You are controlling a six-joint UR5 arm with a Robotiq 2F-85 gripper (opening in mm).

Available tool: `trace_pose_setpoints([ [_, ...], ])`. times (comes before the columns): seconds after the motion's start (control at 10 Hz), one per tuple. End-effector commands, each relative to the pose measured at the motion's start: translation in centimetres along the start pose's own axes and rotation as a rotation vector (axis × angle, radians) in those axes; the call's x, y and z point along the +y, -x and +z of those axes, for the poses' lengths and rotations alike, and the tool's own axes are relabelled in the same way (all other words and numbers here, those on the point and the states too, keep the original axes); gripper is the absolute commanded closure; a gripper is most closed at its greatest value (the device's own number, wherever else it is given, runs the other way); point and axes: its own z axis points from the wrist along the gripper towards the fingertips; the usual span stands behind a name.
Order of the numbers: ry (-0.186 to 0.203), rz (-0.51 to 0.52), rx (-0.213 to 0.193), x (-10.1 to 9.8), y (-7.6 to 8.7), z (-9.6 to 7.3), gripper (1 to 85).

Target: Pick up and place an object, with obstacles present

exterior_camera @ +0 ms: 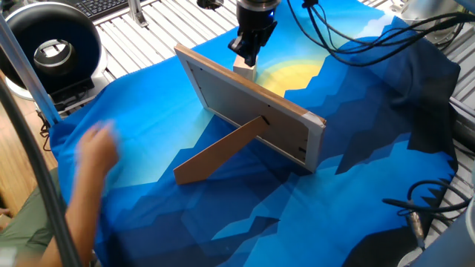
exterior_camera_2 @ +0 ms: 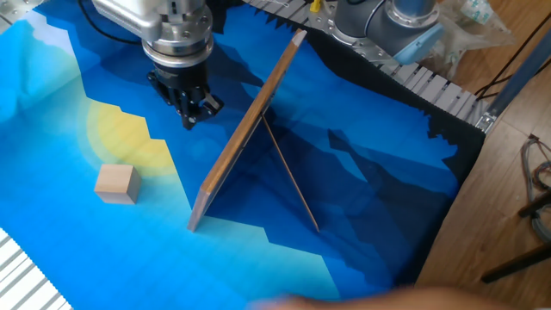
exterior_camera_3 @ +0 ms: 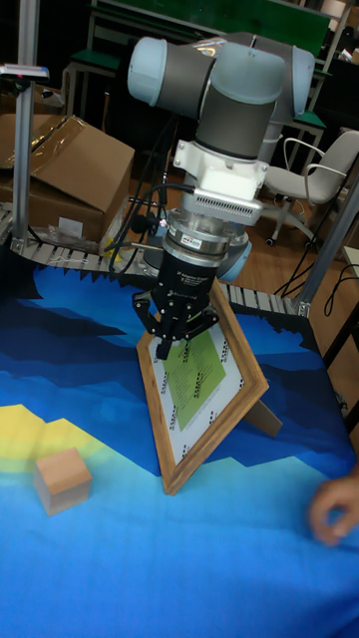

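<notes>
The object, a small pale wooden block (exterior_camera_2: 116, 183), lies just beside the yellow patch of the blue cloth, on the front side of the obstacle. From behind, only its top (exterior_camera: 243, 69) shows above the frame. The obstacle is a large picture frame (exterior_camera: 252, 111) standing tilted on its brown easel leg (exterior_camera: 219, 152); it is seen edge-on as frame (exterior_camera_2: 245, 138) and from the front as frame (exterior_camera_3: 204, 394). My gripper (exterior_camera_2: 191, 119) hangs above the cloth between block and frame, fingers together, holding nothing. It also shows as gripper (exterior_camera: 249, 50) and gripper (exterior_camera_3: 168, 344), apart from the block (exterior_camera_3: 63, 478).
A person's hand (exterior_camera: 96, 148) moves, blurred, over the cloth's left edge and shows as a hand (exterior_camera_3: 334, 508) at the lower right. A black round device (exterior_camera: 48, 48) stands on the slatted table top. Cables (exterior_camera: 415, 211) lie at the right.
</notes>
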Motion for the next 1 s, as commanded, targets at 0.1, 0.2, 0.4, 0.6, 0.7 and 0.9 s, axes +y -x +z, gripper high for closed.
trace_pose_setpoints([
  [0.1, 0.027, -0.064, 0.0, -2.3, 1.7, 0.8, 78.3],
  [0.2, 0.016, -0.159, 0.019, -5.5, 2.5, 1.4, 68.7],
  [0.4, 0.002, -0.291, 0.028, -10.7, 4.7, 2.4, 53.7],
  [0.6, -0.004, -0.349, 0.029, -13.5, 5.9, 3.6, 52.7],
  [0.7, 0.007, -0.366, 0.026, -14.1, 6.2, 4.0, 51.0],
  [0.9, 0.02, -0.328, 0.029, -14.0, 6.0, 4.1, 53.3],
])
